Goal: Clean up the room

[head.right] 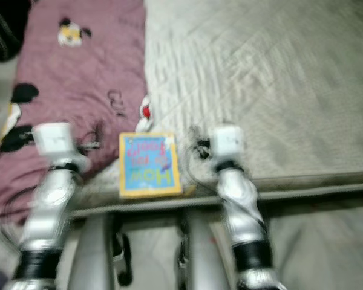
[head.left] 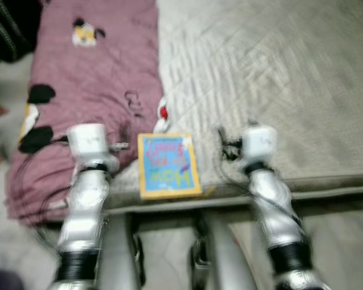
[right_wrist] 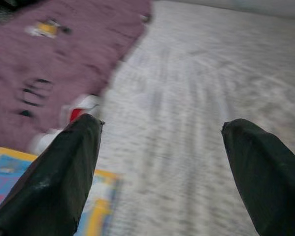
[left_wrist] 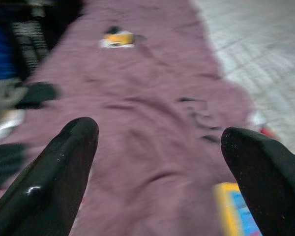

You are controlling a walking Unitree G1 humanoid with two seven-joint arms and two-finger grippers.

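Observation:
A book (head.left: 168, 165) with a yellow border and blue cover lies flat at the near edge of the bed, between my two arms. My left gripper (left_wrist: 160, 135) hovers open over the mauve blanket (head.left: 97, 66), with the book (left_wrist: 236, 211) just off to its right. My right gripper (right_wrist: 162, 127) is open above the grey quilted bedspread (head.left: 272, 78), and the book's corner (right_wrist: 10, 182) lies to its left. Neither gripper holds anything. The views are blurred.
A small red and white thing (head.left: 163, 115) lies where the blanket meets the quilt, just beyond the book. The blanket carries cartoon mouse prints (head.left: 85, 33). A dark bag (head.left: 9, 27) sits off the bed's far left. Pale floor (head.left: 339, 241) lies below the bed edge.

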